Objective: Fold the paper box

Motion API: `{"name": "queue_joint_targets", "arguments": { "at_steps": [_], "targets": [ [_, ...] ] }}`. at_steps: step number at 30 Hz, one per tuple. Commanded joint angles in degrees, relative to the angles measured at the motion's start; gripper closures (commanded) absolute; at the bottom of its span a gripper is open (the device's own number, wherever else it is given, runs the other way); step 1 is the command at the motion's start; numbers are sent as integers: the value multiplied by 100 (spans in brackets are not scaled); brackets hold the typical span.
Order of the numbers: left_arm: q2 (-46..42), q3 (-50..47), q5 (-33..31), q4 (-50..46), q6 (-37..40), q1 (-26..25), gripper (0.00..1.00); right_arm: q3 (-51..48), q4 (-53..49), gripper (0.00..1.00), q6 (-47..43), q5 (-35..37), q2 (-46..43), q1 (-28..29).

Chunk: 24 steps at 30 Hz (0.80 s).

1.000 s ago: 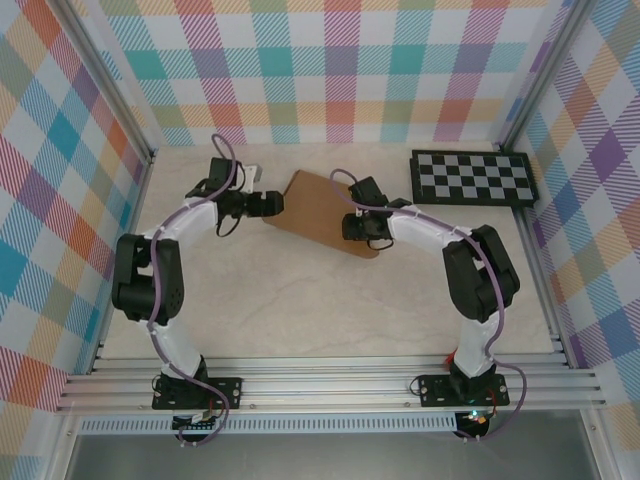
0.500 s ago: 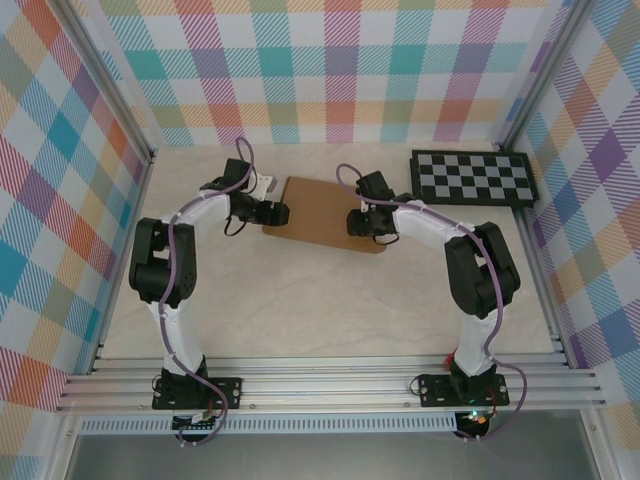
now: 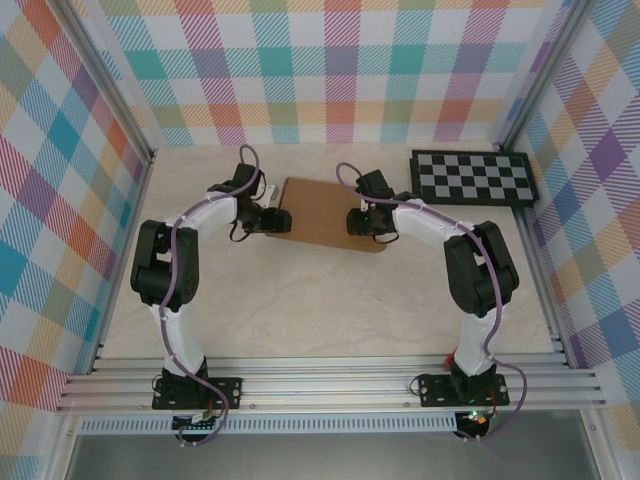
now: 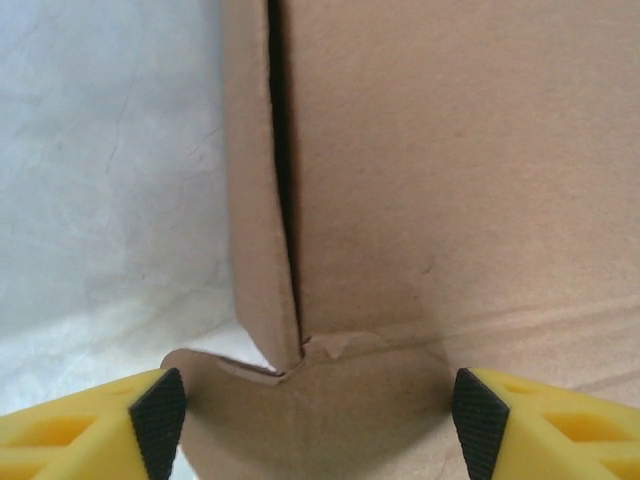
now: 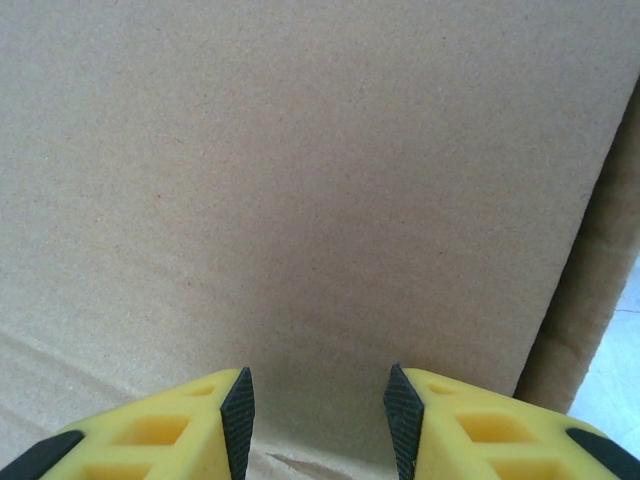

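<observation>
The paper box (image 3: 325,208) is a flat brown cardboard piece lying at the back middle of the table. My left gripper (image 3: 279,220) is at its left end. In the left wrist view my left gripper (image 4: 316,425) stands open, its black pads (image 4: 160,420) either side of a rounded cardboard flap (image 4: 330,410) where a side wall (image 4: 255,200) meets the top panel. My right gripper (image 3: 357,222) is over the box's right part. In the right wrist view my right gripper (image 5: 318,420) hovers with its jaws apart above the plain panel (image 5: 300,180), nothing between them.
A black-and-white checkerboard panel (image 3: 472,177) lies at the back right. Plaid walls close in the back and both sides. Pale table surface (image 3: 320,310) stretches between the box and the arm bases.
The box has turned from slanted to nearly square with the back wall. My left gripper has moved right onto its left end, and its jaws have narrowed. The right gripper shifted slightly back.
</observation>
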Motion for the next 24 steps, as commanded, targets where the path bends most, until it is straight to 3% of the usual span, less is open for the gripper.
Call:
{"name": "queue_joint_targets", "arguments": {
  "at_steps": [1,16,24],
  "targets": [
    [-188,180,-238,-667,-556,-79,36,60,-352,57,61,-49,248,-43],
    [-456,310,-48,-1282,-1208,-429,63,90,-342,57,276,-159,349,-43],
    [-274,841,18,-1999,-1868,-440,65,159,-395,57,357,-188,408,-43]
  ]
}}
